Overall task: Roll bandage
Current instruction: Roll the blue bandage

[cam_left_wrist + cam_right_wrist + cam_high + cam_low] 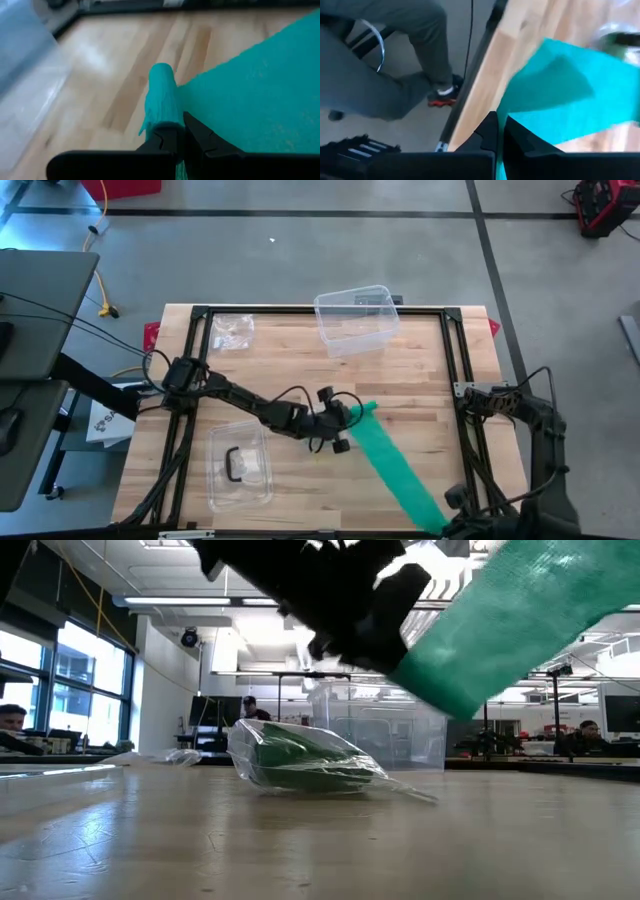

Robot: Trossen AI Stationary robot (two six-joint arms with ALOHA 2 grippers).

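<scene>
High view | bandage (395, 465) stretched between left gripper (345, 417) and right gripper (455, 525)

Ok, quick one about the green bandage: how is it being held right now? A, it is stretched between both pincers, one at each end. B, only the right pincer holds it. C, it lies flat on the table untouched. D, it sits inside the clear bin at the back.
A: the left pincer and the right pincer each clamp one end of the green bandage.
</scene>
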